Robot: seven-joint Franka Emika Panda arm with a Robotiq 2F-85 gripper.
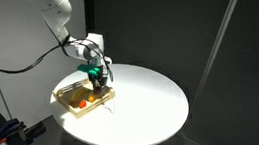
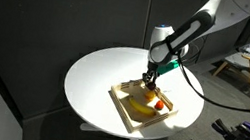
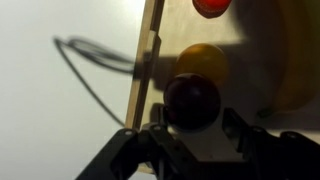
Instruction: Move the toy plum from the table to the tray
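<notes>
The toy plum [image 3: 192, 100], a dark red-purple ball, sits between my gripper's [image 3: 193, 128] fingers in the wrist view, and both fingers are clear of its sides. It is over the light wooden tray [image 3: 145, 60], just inside the rim. In both exterior views the gripper [image 1: 97, 84] [image 2: 149, 81] points down, low over the tray [image 1: 72, 93] [image 2: 121, 98] on the round white table [image 1: 144, 106] [image 2: 99, 71]. The plum itself shows as a small dark blob in the exterior views.
In the tray lie an orange-red toy fruit [image 3: 212, 5] [image 2: 160, 105] [image 1: 80, 103] and a yellow banana-like toy [image 3: 295, 60] [image 2: 142, 107]. A yellow rounded shape [image 3: 205, 58] lies just beyond the plum. The arm's cable casts a shadow on the table [image 3: 90, 60].
</notes>
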